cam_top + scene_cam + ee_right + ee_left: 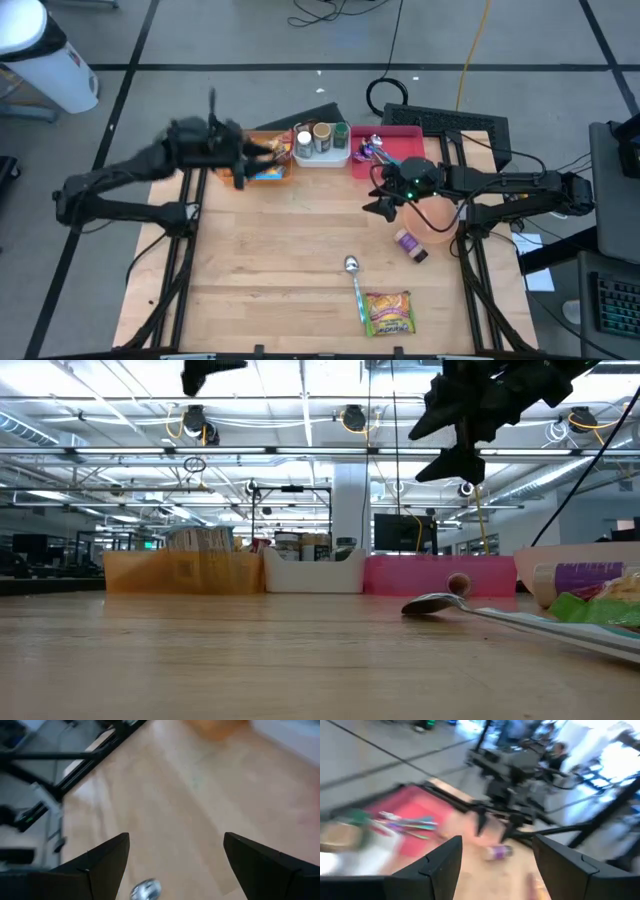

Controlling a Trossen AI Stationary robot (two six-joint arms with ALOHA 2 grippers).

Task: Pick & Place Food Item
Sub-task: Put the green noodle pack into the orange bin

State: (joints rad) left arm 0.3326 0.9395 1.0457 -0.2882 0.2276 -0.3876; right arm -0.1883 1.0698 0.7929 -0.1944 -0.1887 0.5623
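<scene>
From my station, the left gripper (262,158) has its fingers (440,865) parted with nothing between them, and it hangs over the orange bin (268,172) at the table's far edge. The right gripper (383,196) also stands wide and empty above the middle of the wooden table (270,260), just beside the pink bowl (438,215). Outward from there lie a small purple-labelled jar (411,244) on its side, a metal spoon (354,285) and, touching the spoon's handle end, the food packet (388,312) near the front edge, well apart from both grippers. The white bin (322,152) holds jars; the pink bin (385,148) holds utensils. I take the packet to be the item to move. I judge it light, soft and crinkly, with a slick film likely to slip or buckle; I would grip across a sealed edge, clear of the spoon.
</scene>
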